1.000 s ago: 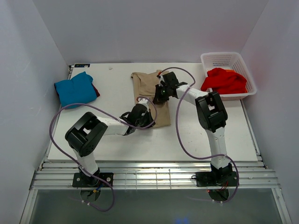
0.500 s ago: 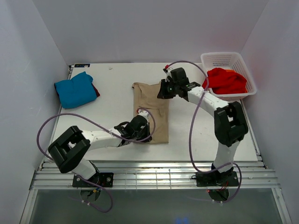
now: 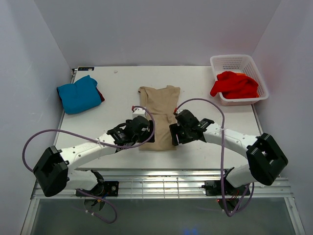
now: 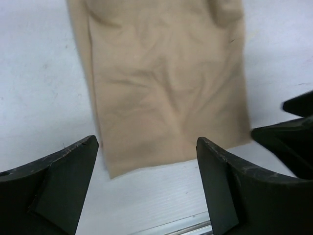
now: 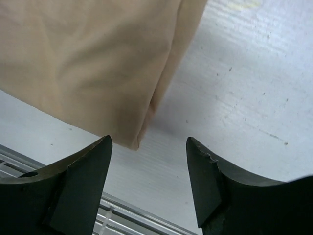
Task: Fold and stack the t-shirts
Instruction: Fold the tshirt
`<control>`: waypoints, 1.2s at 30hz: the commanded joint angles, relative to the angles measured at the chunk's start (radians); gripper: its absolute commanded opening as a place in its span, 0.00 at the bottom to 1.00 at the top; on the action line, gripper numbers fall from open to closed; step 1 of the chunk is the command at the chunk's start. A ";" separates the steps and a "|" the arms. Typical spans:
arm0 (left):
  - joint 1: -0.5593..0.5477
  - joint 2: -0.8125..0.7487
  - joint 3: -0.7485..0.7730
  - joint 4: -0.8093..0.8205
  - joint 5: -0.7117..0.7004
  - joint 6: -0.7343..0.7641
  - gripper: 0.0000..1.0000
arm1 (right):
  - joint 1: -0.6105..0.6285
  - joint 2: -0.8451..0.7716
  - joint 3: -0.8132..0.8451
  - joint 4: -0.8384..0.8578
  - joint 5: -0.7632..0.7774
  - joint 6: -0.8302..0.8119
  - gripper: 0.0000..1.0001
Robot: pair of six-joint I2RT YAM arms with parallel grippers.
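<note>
A tan-beige t-shirt (image 3: 157, 113) lies flat in the middle of the table, folded into a long strip. My left gripper (image 3: 138, 133) hovers at the strip's near left corner, open and holding nothing. In the left wrist view the shirt's hem (image 4: 166, 93) lies just beyond the left gripper (image 4: 146, 164). My right gripper (image 3: 177, 133) is open and empty at the near right corner. The right wrist view has the folded edge (image 5: 93, 63) ahead of the right gripper (image 5: 148, 164). A teal-blue t-shirt (image 3: 78, 94) lies folded at the far left on a dark red one (image 3: 100, 94). A bright red t-shirt (image 3: 234, 84) fills the basket.
The white lattice basket (image 3: 238, 61) stands at the far right corner. The table's near edge with its metal rails (image 3: 161, 181) runs just below the shirt's hem. Purple cables (image 3: 200, 103) loop over both arms. White walls close in the table on three sides.
Both grippers have opened and let go of the tan-beige shirt. The right arm has drawn back towards the near edge.
</note>
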 commanded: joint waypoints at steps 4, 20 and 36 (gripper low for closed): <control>0.002 -0.033 -0.135 -0.047 0.023 -0.077 0.93 | 0.050 0.023 -0.017 -0.006 0.096 0.059 0.70; 0.050 -0.165 -0.402 0.269 0.163 -0.102 0.94 | 0.053 0.112 -0.095 0.197 -0.019 0.105 0.68; 0.075 0.025 -0.424 0.363 0.235 -0.096 0.82 | 0.066 0.155 -0.126 0.224 -0.046 0.124 0.54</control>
